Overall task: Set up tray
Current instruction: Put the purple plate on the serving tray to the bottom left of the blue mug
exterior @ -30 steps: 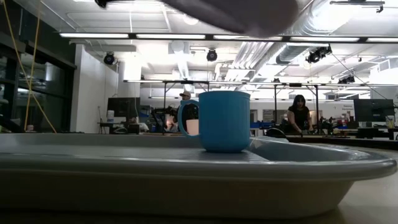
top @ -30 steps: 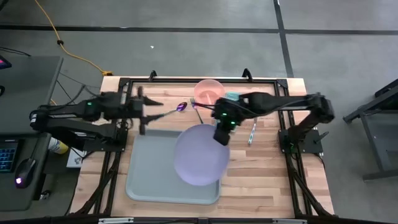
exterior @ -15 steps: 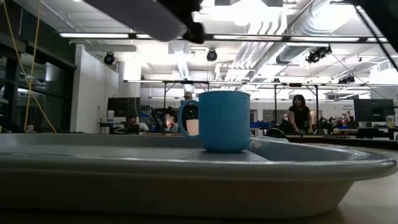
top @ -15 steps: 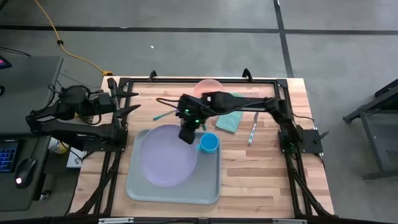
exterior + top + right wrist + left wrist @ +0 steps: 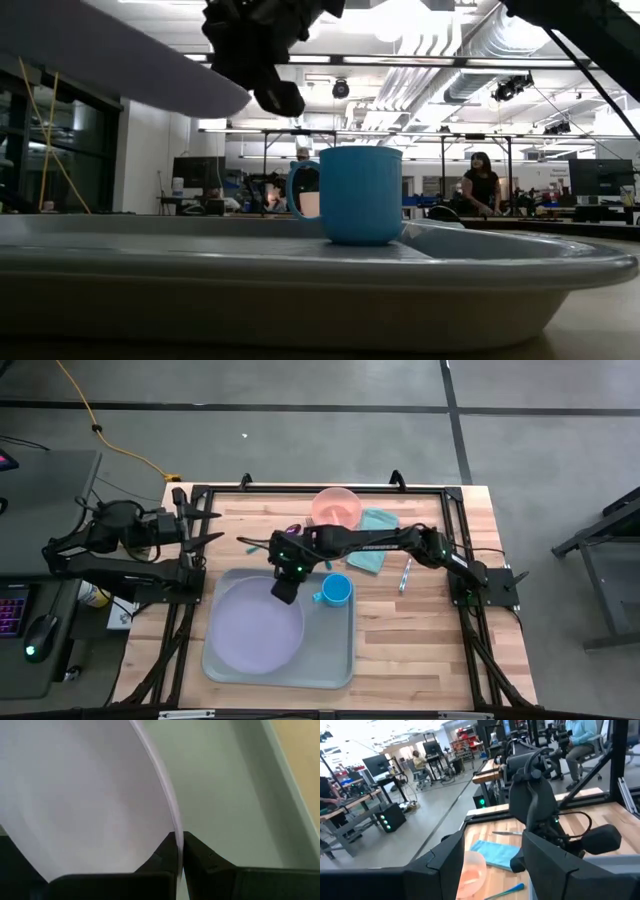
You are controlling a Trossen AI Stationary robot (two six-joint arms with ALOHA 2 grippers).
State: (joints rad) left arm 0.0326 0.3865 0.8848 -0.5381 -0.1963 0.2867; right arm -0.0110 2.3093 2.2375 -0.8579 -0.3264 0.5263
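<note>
High view: the tray lies at table centre. The right gripper pinches the lavender plate by its two o'clock rim, with the blue mug just beside at three o'clock. The left gripper, fingers spread and empty, waits at ten o'clock.

Low view: the plate hangs tilted above the tray; letting go now could make it clatter.

Right wrist view: the thin rim grip might slip.

Bright even overhead lighting; ceiling strip lights glare in low view; plate motion-blurred near wrist camera.
</note>
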